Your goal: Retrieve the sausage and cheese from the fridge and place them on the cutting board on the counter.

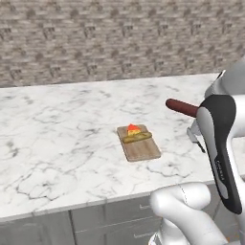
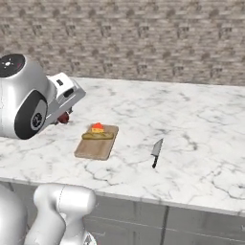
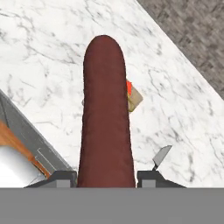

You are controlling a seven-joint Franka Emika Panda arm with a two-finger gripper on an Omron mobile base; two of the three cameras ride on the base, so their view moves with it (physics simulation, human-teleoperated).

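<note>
The counter (image 1: 57, 134) was a broad slab of white marble with grey veins, its near edge over grey drawer fronts (image 2: 201, 225), and a rough brick-patterned wall (image 1: 95, 38) stood along its far side. On it lay the cutting board (image 1: 142, 149), a small light-brown wooden rectangle with its long axis running near to far. At the board's far end sat the cheese (image 1: 133, 128), a yellow-orange wedge with a red edge, and just nearer lay a yellowish-tan elongated item (image 1: 137, 138) crosswise on the board, touching or nearly touching the wedge. A kitchen knife (image 2: 156, 152) with a dark handle and pale blade lay on the marble to the right of the board, blade pointing away.

The gripper (image 3: 105, 177) was clamped on the sausage (image 3: 105, 118), a smooth dark reddish-brown cylinder with a rounded tip, held above the counter to the right of the board. In the left base view its long axis ran roughly level, free end pointing left toward the board. Its gripped end was hidden behind the arm, and in the hand view the sausage covered most of the board.
</note>
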